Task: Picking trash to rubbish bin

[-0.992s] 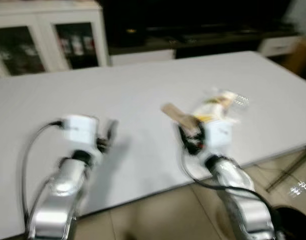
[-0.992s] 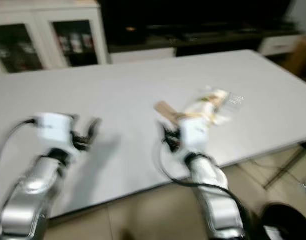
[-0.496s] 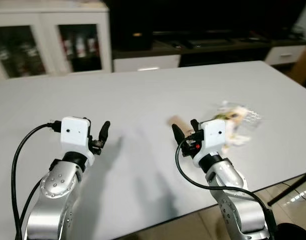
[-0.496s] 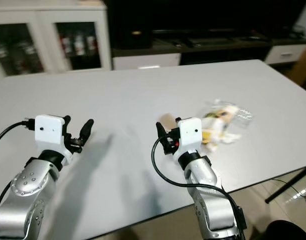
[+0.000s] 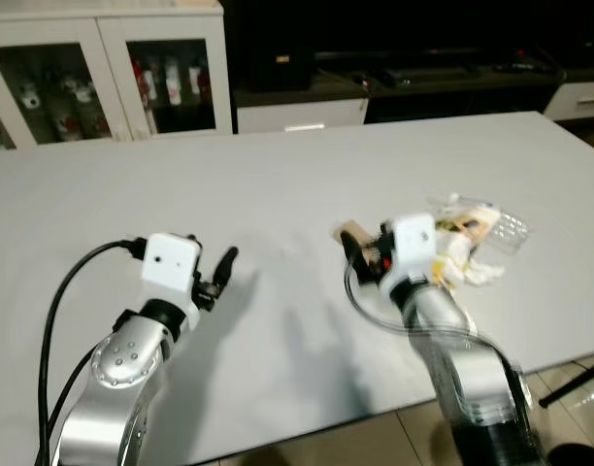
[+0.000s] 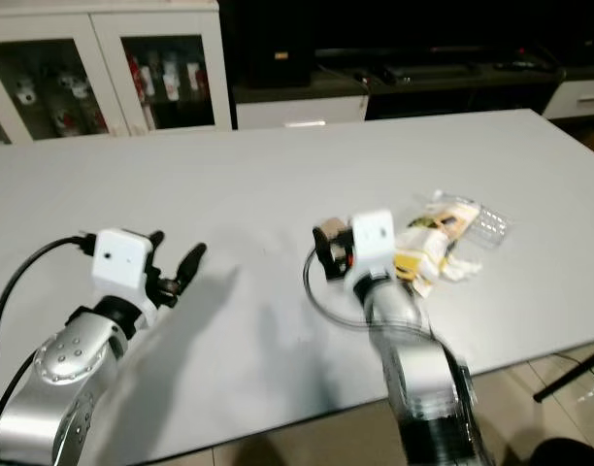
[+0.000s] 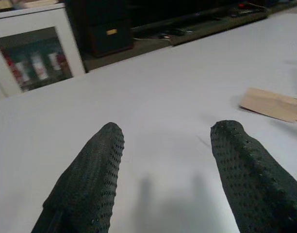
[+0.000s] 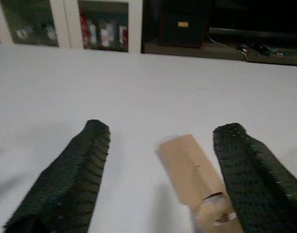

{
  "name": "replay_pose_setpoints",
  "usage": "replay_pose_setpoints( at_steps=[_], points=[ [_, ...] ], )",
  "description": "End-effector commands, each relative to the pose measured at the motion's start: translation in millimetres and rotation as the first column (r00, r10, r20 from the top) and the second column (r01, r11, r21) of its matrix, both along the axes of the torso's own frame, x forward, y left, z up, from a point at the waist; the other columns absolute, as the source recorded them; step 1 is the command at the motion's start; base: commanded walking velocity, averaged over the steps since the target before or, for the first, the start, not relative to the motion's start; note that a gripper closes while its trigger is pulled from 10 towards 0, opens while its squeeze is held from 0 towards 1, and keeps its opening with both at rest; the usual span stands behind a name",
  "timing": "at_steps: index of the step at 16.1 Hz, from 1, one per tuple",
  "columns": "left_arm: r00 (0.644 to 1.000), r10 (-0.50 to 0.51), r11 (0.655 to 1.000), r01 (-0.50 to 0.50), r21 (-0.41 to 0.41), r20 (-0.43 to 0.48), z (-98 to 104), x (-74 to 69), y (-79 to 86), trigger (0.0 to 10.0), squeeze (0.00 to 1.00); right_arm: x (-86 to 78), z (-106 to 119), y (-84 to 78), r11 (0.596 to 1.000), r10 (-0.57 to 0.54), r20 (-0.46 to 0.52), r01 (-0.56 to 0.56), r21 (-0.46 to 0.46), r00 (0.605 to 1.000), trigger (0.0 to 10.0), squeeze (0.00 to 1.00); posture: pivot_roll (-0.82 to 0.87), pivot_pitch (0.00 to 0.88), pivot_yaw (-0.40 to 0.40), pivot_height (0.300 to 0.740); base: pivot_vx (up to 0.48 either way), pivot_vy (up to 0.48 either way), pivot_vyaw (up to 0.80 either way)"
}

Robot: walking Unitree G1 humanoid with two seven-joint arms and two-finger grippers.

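On the white desk point(image 5: 278, 175), a brown cardboard scrap point(image 8: 194, 172) lies below the right gripper's point(image 8: 163, 182) wide-open, empty fingers, far from the left gripper point(image 7: 163, 179), also open and empty.

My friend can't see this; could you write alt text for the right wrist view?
Two black fingers spread open over a white table, a brown cardboard scrap seen between them. A glass-fronted cabinet stands behind.
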State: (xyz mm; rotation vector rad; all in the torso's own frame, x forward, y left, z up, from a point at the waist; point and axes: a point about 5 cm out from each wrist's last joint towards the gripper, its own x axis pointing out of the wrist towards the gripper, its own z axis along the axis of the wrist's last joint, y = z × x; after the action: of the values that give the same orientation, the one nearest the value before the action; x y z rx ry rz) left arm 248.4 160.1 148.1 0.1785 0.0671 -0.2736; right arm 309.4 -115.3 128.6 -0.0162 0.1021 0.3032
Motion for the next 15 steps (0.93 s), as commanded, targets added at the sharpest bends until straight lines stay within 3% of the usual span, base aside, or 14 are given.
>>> replay_pose_setpoints(
  at_steps=[1, 3, 4, 7, 10, 14, 15],
  points=[
    [0.999, -0.050, 0.999, 0.050, 0.021, 0.004, 5, 0.8, -4.7, 10.0, 0.00, 15.3, -5, -2.3, 1.000, 0.007, -0.035, -0.008, -0.023, 0.999, 10.0, 1.00, 0.03, 0.000, -0.024, 0.740, 0.000, 0.000, 0.00],
    [0.995, -0.096, 0.995, 0.096, 0.032, -0.001, 9, 0.9, -6.7, 10.0, 0.00, 34.9, -7, 0.1, 0.997, 0.038, -0.074, -0.042, -0.059, 0.997, 10.0, 1.00, 0.04, 0.000, -0.024, 0.740, 0.000, 0.000, 0.00],
    [0.991, -0.134, 0.991, 0.134, 0.024, -0.009, 15, -1.1, -7.0, 10.0, 0.00, 53.8, -5, 2.9, 0.994, 0.069, -0.118, -0.078, -0.075, 0.991, 10.0, 1.00, 0.06, 0.000, -0.033, 0.740, 0.000, 0.000, 0.00],
    [0.979, -0.202, 0.979, 0.202, 0.008, -0.012, 26, -3.9, -6.8, 10.0, 0.00, 72.3, 1, 1.6, 0.992, 0.051, -0.167, -0.070, -0.105, 0.985, 10.0, 1.00, 0.08, 0.000, -0.048, 0.740, 0.000, 0.000, 0.00],
    [0.957, -0.288, 0.958, 0.288, 0.000, -0.029, 32, -6.8, -10.5, 10.0, 0.00, 81.1, 3, -3.5, 0.986, 0.026, -0.217, -0.061, -0.156, 0.976, 10.0, 1.00, 0.09, 0.000, -0.051, 0.740, 0.000, 0.000, 0.00],
    [0.950, -0.309, 0.951, 0.310, 0.003, -0.033, 41, -11.9, -11.6, 10.0, 0.00, 87.5, 9, -19.4, 0.983, -0.050, -0.281, -0.003, -0.184, 0.958, 10.0, 1.00, 0.09, 0.000, -0.053, 0.740, 0.000, 0.000, 0.00],
    [0.947, -0.318, 0.948, 0.318, -0.001, -0.037, 43, -12.8, -13.6, 10.0, 0.00, 86.7, 6, -26.9, 0.980, -0.081, -0.298, 0.022, -0.197, 0.951, 10.0, 0.00, 0.09, 0.000, -0.049, 0.740, 0.000, 0.000, 0.00]
  ],
)
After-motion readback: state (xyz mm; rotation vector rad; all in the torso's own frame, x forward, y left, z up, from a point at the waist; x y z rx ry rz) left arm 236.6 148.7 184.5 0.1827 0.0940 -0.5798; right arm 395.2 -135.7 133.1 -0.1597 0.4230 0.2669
